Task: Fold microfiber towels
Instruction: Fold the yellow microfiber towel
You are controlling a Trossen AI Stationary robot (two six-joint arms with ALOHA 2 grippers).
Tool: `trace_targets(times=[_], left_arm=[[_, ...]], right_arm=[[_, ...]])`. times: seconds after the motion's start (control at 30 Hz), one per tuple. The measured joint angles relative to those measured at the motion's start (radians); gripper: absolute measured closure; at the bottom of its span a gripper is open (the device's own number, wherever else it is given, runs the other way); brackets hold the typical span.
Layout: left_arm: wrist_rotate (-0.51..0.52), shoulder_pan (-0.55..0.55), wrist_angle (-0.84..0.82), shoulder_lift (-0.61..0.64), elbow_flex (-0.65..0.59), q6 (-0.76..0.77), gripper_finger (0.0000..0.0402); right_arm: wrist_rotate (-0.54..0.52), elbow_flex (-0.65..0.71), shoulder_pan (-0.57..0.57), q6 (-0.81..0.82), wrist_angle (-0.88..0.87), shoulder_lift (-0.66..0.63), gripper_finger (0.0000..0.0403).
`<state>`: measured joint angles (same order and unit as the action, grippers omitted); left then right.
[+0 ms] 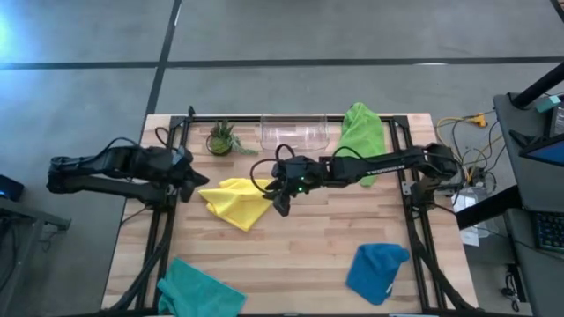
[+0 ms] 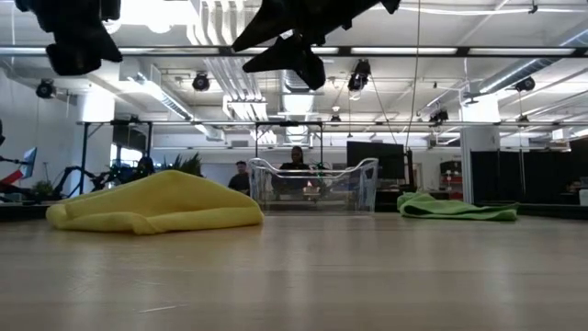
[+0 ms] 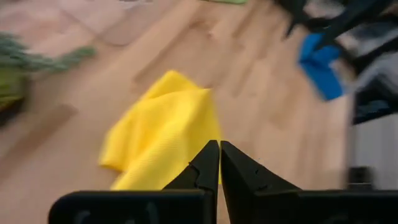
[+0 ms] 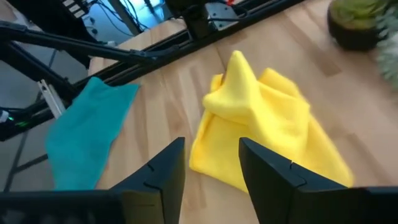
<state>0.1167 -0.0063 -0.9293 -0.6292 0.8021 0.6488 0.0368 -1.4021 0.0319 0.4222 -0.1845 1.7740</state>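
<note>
A crumpled yellow towel (image 1: 231, 202) (image 2: 156, 204) lies left of the table's middle. My left gripper (image 1: 196, 183) (image 3: 219, 148) hangs shut above the towel's left edge, clear of it. My right gripper (image 1: 280, 204) (image 4: 211, 152) hovers above the towel's right edge, open with nothing between its fingers. In the low view both grippers hang well above the tabletop. A lime green towel (image 1: 361, 130) lies at the far right, a blue towel (image 1: 377, 271) at the near right, and a teal towel (image 1: 198, 291) (image 4: 87, 137) at the near left edge.
A clear plastic bin (image 1: 293, 132) (image 2: 312, 184) stands at the far edge's middle, with a small potted plant (image 1: 220, 139) to its left. Black frame rails (image 1: 167, 220) run along both sides of the table. Bare wood (image 1: 300, 255) lies between the yellow and blue towels.
</note>
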Motion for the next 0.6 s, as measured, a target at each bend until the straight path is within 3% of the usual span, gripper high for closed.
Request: trace_targets(times=[0.17,0.27,0.43,0.6], left_arm=[[0.136,-0.003,-0.087,-0.039,-0.03,-0.003,0.0402],[0.159,-0.003,-0.072,-0.063,-0.052,-0.007,0.0402],[0.136,-0.019,-0.024,-0.116,-0.109,-0.025,0.0402],[0.015,-0.063,0.158,-0.189,-0.208,0.023,0.0402]], right_arm=[[-0.001,0.0,-0.032,-0.097,-0.073,-0.057,0.0266],[-0.001,0.0,-0.048,-0.129,-0.082,-0.075,0.027],[0.0,0.007,-0.054,-0.193,-0.111,-0.077,0.0273],[0.025,0.039,-0.054,-0.197,-0.12,-0.06,0.0275]])
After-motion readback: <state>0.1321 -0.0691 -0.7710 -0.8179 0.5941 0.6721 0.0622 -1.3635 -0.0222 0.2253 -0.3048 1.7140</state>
